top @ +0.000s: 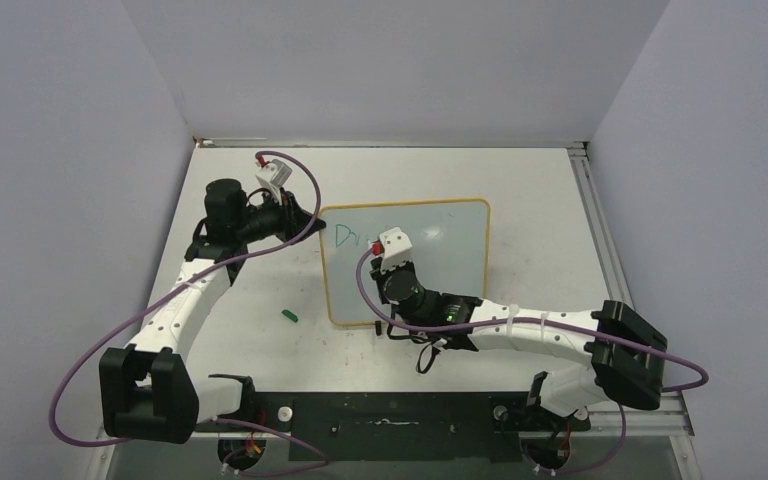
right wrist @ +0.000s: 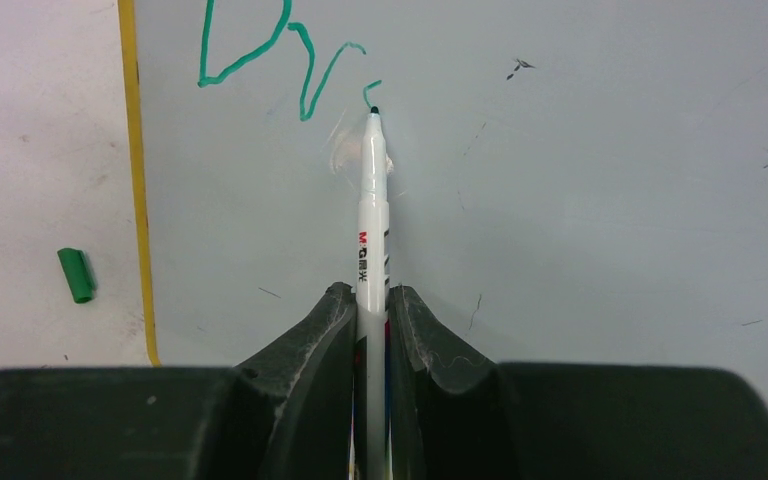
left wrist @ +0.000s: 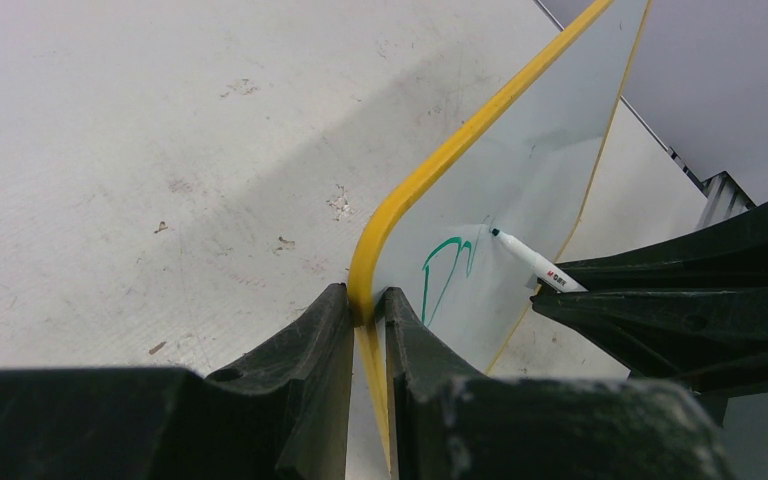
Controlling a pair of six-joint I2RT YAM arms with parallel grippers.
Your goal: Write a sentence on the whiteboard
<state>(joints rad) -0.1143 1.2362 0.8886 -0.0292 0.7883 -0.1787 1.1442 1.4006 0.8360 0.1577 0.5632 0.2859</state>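
Two letters down, a third barely begun

Nearest the arm bases, the right gripper (right wrist: 368,300) reaches in over the near edge of the whiteboard (top: 455,255). Its jaws are closed tight on the barrel of a white marker (right wrist: 372,205), with no gap showing. Off the board's left edge, toward its near corner, a green cap (right wrist: 77,274) lies loose on the table (top: 540,220).

The marker points away from the jaws toward the board's far edge, and its tip touches the surface in the board's far-left part. The sentence (right wrist: 260,50) sits right there: a green "D" and "r" just left of the tip, and a short hook of a third letter at the tip itself. The writing therefore lies straight ahead of the right jaws, about half a marker's length off.

Farthest out, the left gripper (left wrist: 368,305) pinches the board's yellow frame near its far-left corner. Its jaws are nearly shut with the rim between them, close to the "D".

Most of the sentence is not yet written, by my reading. The main risk is the marker slipping. It is held around the middle of the barrel, so pressure could lever it in the jaws and skid the tip. Sideways strokes could swing the board about its single corner pinch and bend the line. A second line nearer the arm would sit under the wrist, where a low pass could smear it.
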